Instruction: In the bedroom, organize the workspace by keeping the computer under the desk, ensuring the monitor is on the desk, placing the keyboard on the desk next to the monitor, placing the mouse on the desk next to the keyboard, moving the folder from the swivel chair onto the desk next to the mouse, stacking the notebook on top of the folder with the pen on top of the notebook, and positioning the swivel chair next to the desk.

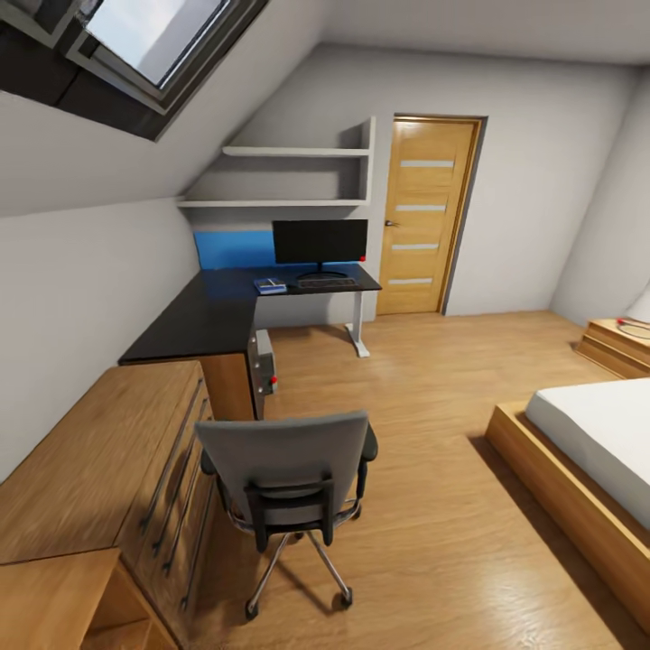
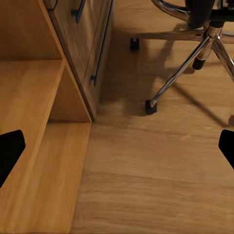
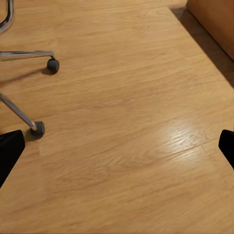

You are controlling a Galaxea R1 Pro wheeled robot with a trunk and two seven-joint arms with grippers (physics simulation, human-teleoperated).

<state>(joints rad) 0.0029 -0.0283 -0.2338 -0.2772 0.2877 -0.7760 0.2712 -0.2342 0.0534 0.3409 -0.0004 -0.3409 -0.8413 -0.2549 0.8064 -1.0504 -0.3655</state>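
Note:
The swivel chair (image 1: 284,469) stands on the wood floor with its grey back toward me, a little in front of the desk (image 1: 203,316). On the black desk top the monitor (image 1: 320,242) stands at the far end, with the keyboard (image 1: 327,283) in front of it. A flat blue folder (image 1: 269,286) lies left of the keyboard; what lies on it is too small to tell. The grey computer (image 1: 264,363) sits under the desk. My left gripper (image 2: 117,151) hangs open over the floor near the chair's chrome base (image 2: 185,53). My right gripper (image 3: 117,148) is open above bare floor beside a chair caster (image 3: 38,128).
A light wooden dresser (image 1: 99,460) runs along the left wall beside the chair, with an open shelf unit (image 2: 44,126) at its near end. A low bed (image 1: 587,451) fills the right side. A wooden door (image 1: 424,217) is at the back.

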